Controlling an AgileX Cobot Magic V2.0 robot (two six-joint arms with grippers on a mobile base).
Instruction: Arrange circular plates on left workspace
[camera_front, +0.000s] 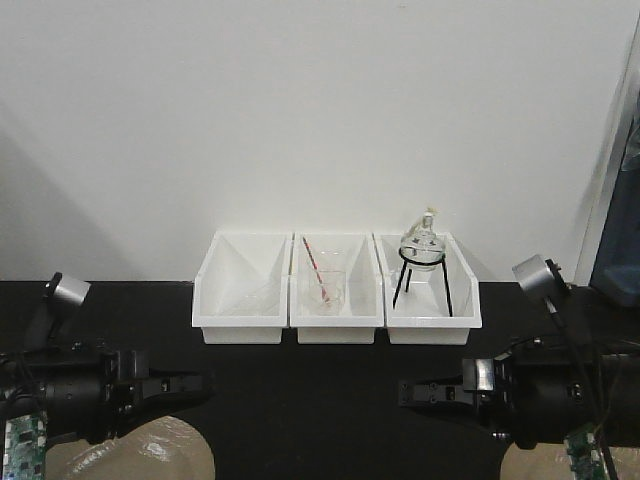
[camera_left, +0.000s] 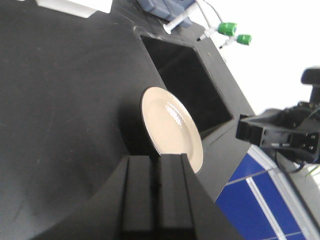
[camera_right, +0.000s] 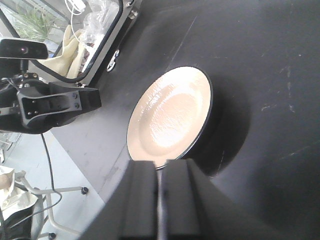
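One plate (camera_left: 172, 127) is seen on the counter (camera_left: 65, 100) beside the sink (camera_left: 185, 80), just beyond the left gripper (camera_left: 159, 159). The other plate (camera_right: 170, 117) lies just beyond the right gripper (camera_right: 161, 165). Both sets of jaws are drawn together and nothing is held. The low, level approach is judged to suit these shallow, glossy tan discs, since only their thin dark rims can be pinched.

Black left pincer (camera_front: 200, 385), black right pincer (camera_front: 405, 392), silver-grey wrist cameras (camera_front: 70, 290), green circuit boards (camera_front: 22, 447), black cables (camera_front: 578, 340)
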